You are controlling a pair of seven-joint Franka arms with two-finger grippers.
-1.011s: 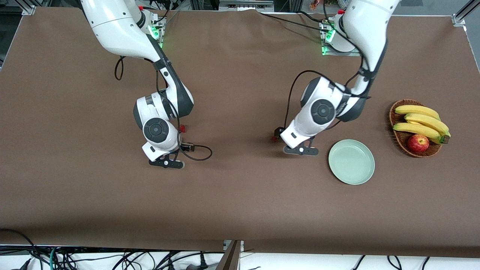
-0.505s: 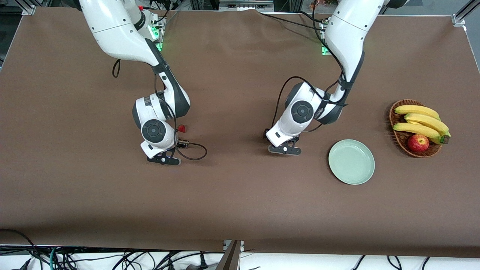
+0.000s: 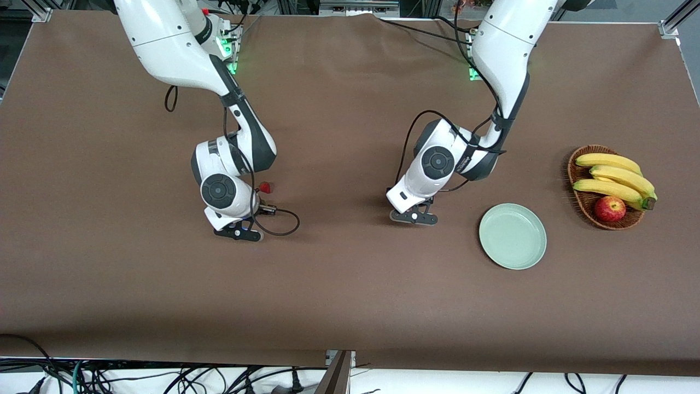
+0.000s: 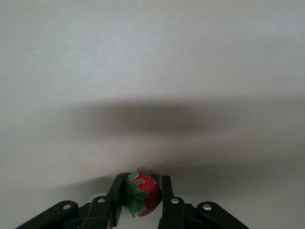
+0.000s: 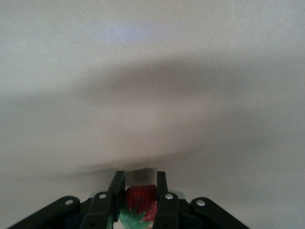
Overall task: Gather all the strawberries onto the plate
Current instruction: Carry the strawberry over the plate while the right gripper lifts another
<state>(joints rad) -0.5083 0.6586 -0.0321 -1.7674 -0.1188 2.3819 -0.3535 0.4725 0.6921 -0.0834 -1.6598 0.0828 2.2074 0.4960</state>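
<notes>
We see one small red strawberry w/ green leafy top (image 4: pixel 141 194) pinched in the left gripper (image 4: pixel 139 202), low over the brown table (image 3: pixel 350 284), mid-frame in front view. A second small red strawberry (image 5: pixel 141 200) is clamped in the right gripper (image 5: pixel 138 202), left of centre. A third tiny red berry (image 3: pixel 265 187) lies on the table just beside the right arm. The pale mint-green round plate (image 3: pixel 513 236) sits right of centre, w/ nothing in it.
</notes>
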